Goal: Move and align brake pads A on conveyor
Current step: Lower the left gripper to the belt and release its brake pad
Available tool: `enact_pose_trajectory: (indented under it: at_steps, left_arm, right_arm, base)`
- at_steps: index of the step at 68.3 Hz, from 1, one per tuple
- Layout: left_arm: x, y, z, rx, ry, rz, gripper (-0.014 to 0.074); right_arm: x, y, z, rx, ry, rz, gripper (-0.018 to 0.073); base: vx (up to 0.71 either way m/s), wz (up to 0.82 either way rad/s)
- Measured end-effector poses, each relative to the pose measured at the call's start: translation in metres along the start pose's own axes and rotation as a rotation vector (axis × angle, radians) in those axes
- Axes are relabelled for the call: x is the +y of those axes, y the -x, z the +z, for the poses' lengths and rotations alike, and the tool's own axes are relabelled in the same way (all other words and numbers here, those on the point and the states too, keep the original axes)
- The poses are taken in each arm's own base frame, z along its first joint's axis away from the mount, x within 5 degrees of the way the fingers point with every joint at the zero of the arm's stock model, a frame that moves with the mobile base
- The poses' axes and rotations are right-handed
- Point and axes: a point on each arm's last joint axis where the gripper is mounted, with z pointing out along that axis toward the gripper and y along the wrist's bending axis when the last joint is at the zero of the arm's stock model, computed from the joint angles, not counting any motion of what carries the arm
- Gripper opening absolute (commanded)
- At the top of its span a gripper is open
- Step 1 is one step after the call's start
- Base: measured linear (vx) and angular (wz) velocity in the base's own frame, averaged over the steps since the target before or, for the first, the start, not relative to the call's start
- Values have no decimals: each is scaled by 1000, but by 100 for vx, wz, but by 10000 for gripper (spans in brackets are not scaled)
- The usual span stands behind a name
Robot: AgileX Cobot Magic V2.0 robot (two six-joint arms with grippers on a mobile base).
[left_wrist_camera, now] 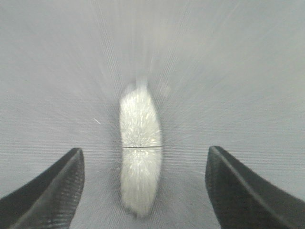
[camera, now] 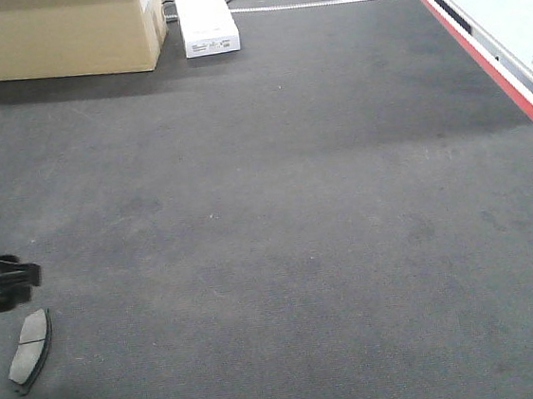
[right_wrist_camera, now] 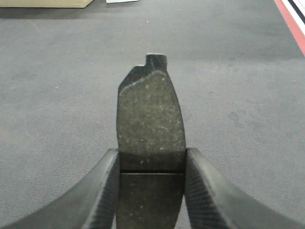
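Your right gripper (right_wrist_camera: 152, 152) is clamped across the held pad (right_wrist_camera: 150, 112), tab end forward above the belt (camera: 296, 206), probably so you can lay it down straight. Your left gripper (left_wrist_camera: 144, 151), jaws apart, is moving fast above the belt, clear of the loose pad (camera: 30, 350) at lower left of the front view.

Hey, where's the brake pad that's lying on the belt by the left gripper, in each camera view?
Front: lower left, pad flat on the belt below the left gripper.
Left wrist: centre, pale and blurred, between open fingers.
Right wrist: absent; the right gripper clamps a second pad.
Shared: the belt in all; the box, top left in front and right wrist.
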Motion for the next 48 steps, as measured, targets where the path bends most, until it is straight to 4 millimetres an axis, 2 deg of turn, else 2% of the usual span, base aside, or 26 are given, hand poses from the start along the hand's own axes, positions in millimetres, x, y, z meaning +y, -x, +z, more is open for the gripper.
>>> enact_pose_trajectory:
  at_steps: [11, 22, 39, 48]
  left_arm:
    - [1, -27, -45, -129, -9, 3, 461]
    - [4, -62, -72, -251, -18, 4, 461]
    - [8, -122, -82, -408, -28, 5, 461]
    - [10, -144, -85, -501, -35, 5, 461]
  right_arm:
    - [0, 0, 0, 0, 0, 0, -4]
    - [0, 0, 0, 0, 0, 0, -4]
    - [0, 0, 0, 0, 0, 0, -4]
    - [0, 0, 0, 0, 0, 0, -4]
  base:
    - [0, 0]
    - [0, 0]
    - [0, 0]
    - [0, 0]
